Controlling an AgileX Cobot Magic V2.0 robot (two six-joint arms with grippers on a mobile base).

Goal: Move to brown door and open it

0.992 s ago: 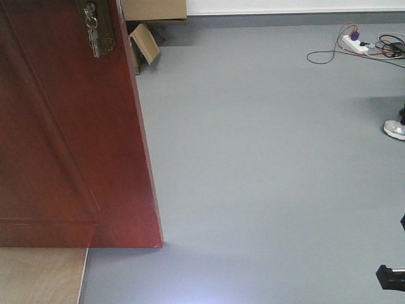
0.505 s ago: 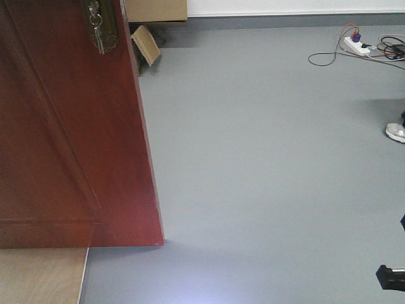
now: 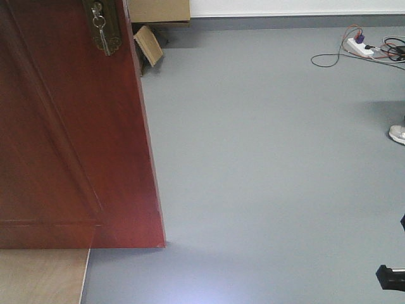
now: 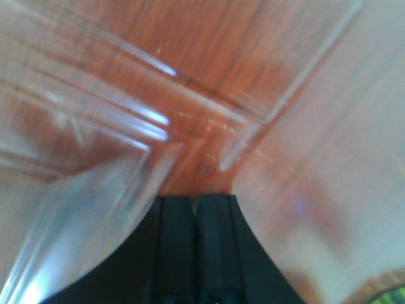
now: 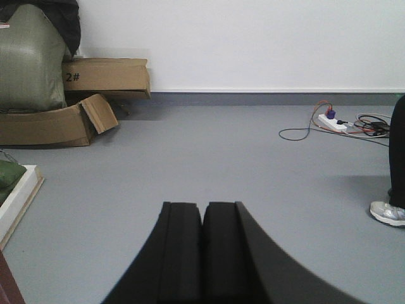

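Filling the left side of the front-facing view, the brown door [image 3: 69, 145] stands on the grey floor [image 3: 272, 164], its glossy reddish face marked by recessed panels and its lower outer corner meeting the floor near the bottom centre. High on its outer edge hangs a dark brass lock plate [image 3: 105, 25] with keys [image 3: 99, 22] dangling from it. Behind that edge, cardboard boxes [image 3: 155, 16] sit against the white wall, one with a flap hanging open. At the floor's far right edge lies a white power strip [image 3: 361, 45] with tangled cables, and a white shoe [image 3: 398, 134] shows at the right border. The left gripper [image 4: 195, 212] is clenched, its black fingers [image 4: 174, 247] pressed together, close up against the door's blurred panel mouldings. The right gripper [image 5: 203, 218] is likewise clenched with nothing between its fingers, pointing out over open floor toward the far wall.
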